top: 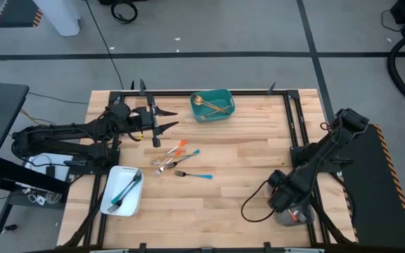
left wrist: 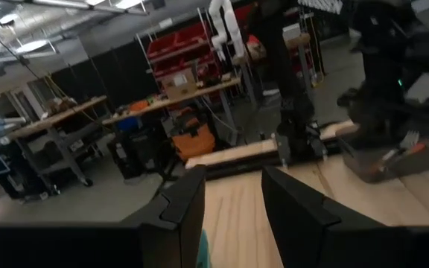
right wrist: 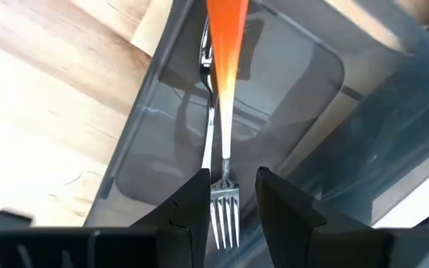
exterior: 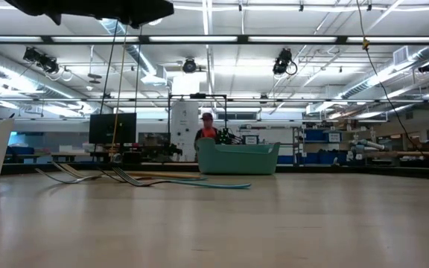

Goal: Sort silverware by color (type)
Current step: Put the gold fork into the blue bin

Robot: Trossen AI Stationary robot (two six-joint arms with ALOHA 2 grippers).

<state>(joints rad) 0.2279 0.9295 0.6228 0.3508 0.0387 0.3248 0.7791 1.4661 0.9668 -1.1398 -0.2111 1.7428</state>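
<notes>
Right fingers [right wrist: 229,195] apart | orange-handled fork [right wrist: 225,112] between them, tines nearest, over grey tray [right wrist: 162,134]

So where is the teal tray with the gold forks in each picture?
High view: teal plastic tray, table's far edge, centre.
Low view: teal tray, mid-picture, far across the table.
Left wrist view: not in it.
Right wrist view: not in it.
Shared landmark: wooden tabletop.
</notes>
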